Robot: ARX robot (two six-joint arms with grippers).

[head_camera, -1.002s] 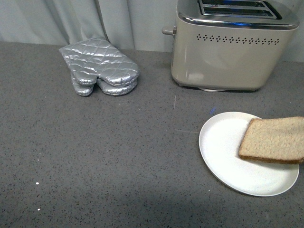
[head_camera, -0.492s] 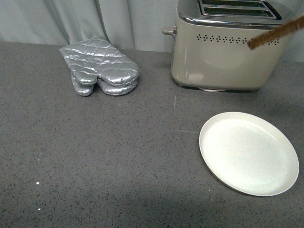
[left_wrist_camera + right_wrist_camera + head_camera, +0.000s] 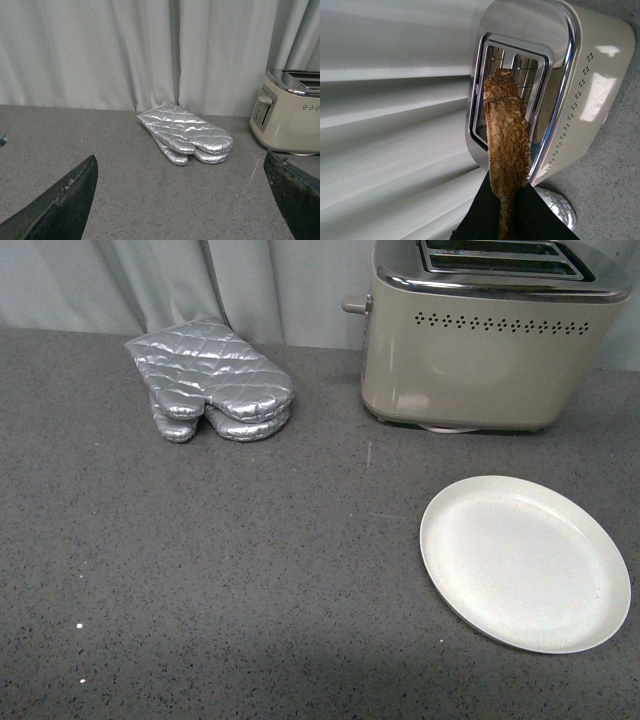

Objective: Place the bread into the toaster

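The beige toaster (image 3: 480,350) with a chrome top stands at the back right of the grey counter; it also shows in the left wrist view (image 3: 292,120) and the right wrist view (image 3: 570,100). In the right wrist view my right gripper (image 3: 506,200) is shut on the bread (image 3: 507,140), a brown speckled slice seen edge-on, held above the toaster's open slots. Bread and right gripper are out of the front view. My left gripper (image 3: 185,200) is open and empty, high over the counter, its fingers (image 3: 65,205) wide apart.
A silver quilted oven mitt (image 3: 210,380) lies at the back left, also in the left wrist view (image 3: 187,132). An empty white plate (image 3: 525,560) sits in front of the toaster. A pale curtain (image 3: 200,280) hangs behind the counter.
The bread rose from the plate, passed tilted in front of the toaster, and has left the front view upward. The plate is now empty.
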